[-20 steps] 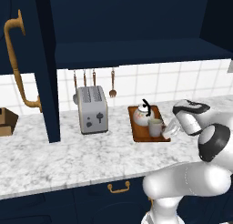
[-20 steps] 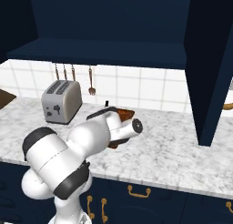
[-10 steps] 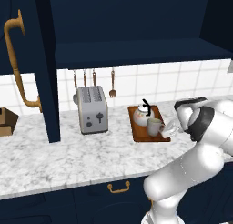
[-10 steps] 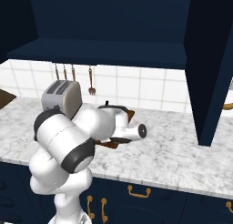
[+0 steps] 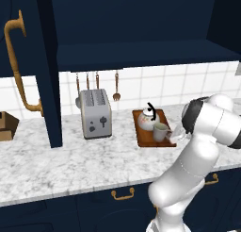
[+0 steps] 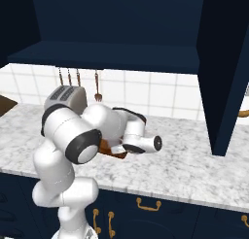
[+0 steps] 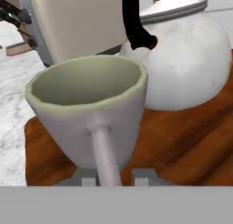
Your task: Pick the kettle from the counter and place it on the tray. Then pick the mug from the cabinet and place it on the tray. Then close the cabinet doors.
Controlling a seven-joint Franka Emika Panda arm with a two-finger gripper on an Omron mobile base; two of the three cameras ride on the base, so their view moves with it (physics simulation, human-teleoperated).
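- The fingers (image 7: 116, 181) sit either side of the mug's (image 7: 91, 116) handle, a little apart; I can't tell if they grip it or have let go
- The mug stands upright on the tray (image 5: 145, 136), beside the kettle (image 5: 148, 119), so both look delivered
- The tray rests on the counter (image 5: 70, 160) near the toaster (image 5: 95, 113)
- The cabinet doors (image 5: 28, 61) stand open, likely the remaining job

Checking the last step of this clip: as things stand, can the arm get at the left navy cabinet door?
Probably not from this pose. The tall navy cabinet door with the brass handle hangs open far left, beyond the silver toaster; the claw sits low at the brown wooden tray.
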